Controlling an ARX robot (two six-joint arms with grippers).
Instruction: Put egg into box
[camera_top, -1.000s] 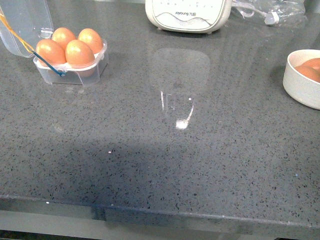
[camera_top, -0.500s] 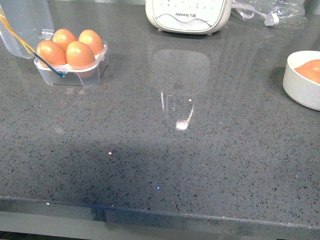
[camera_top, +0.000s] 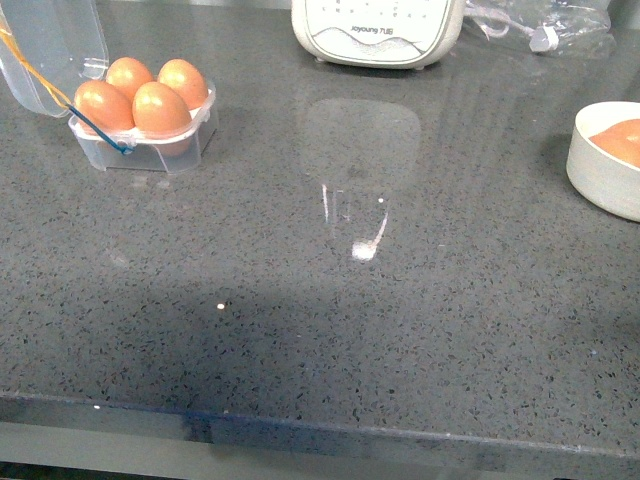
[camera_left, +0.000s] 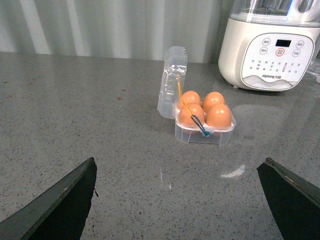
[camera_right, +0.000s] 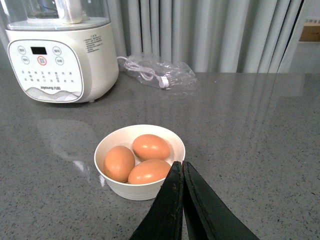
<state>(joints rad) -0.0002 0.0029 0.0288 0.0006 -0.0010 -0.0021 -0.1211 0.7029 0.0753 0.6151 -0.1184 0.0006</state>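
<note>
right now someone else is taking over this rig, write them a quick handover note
Left gripper: open, empty, clear of the box.
Right gripper: shut, empty, just by the bowl.
Box: lid open, four eggs inside, one in every cup.
Bowl: three eggs in it.
Done: the box is full.
Left: no free cup, so probably nothing more to place.

You had a polished, speckled stone table (camera_top: 450, 320), a clear glossy plastic box (camera_top: 140, 156), smooth matt-shelled eggs (camera_top: 160, 105), a shiny white plastic appliance (camera_top: 378, 30) and a matt bowl (camera_top: 598, 180).
</note>
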